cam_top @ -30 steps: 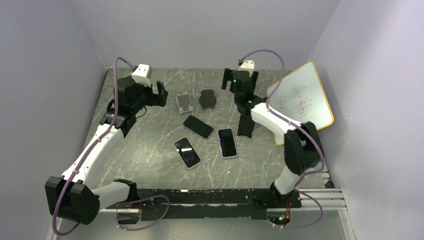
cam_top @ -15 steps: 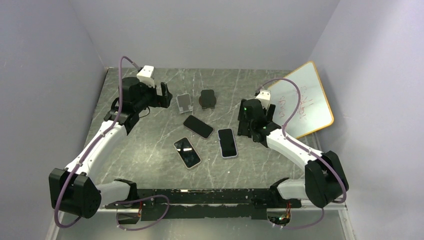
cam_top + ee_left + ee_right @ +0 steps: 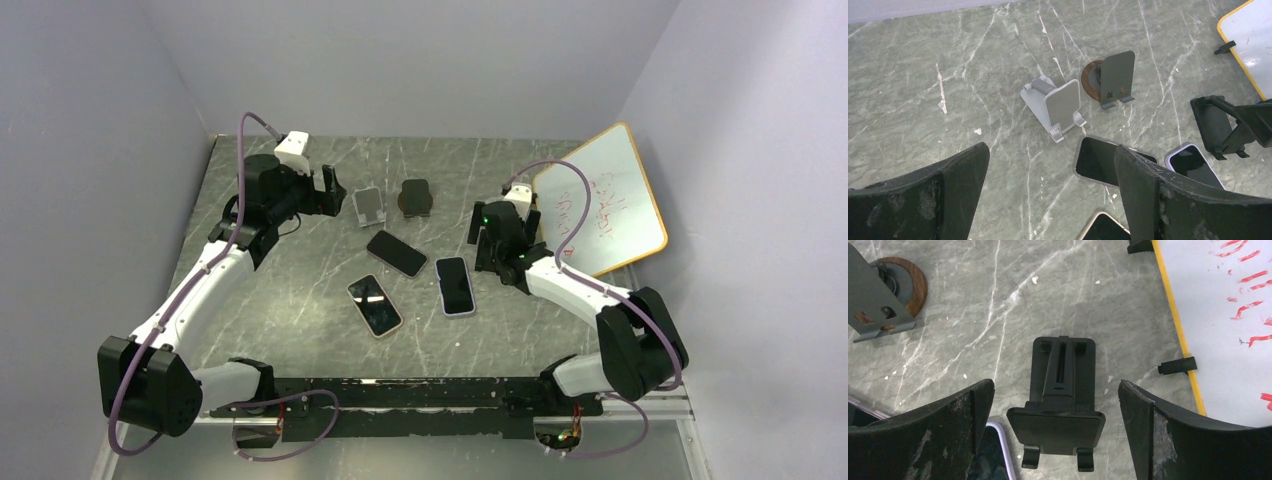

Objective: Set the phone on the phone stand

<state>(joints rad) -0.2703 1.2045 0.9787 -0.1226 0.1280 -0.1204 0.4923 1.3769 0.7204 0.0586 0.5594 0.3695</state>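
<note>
Since swinging in from the far side of the bench a second ago, the right arm has edged slightly back and leftward over the last half second. Its right jaws are spread wide and hang over a black phone stand, which sits between the fingers without touching either. The left arm keeps the pose it had half a second ago, its left jaws also spread, gripping nothing, poised near a grey stand. Just beside the grey stand is a dark stand on a round wooden base.

Three phones lie flat, screens up, on the bench in front of the stands. A black phone is nearest the grey stand, a lilac-edged phone lies just beside the black phone stand, and a pale-edged phone is nearest the arm bases. A yellow-framed whiteboard with red scribbles sits at the bench's right side, near the right jaws. The bench is grey-green stone veined with white, boxed in by plain pale lilac walls.
</note>
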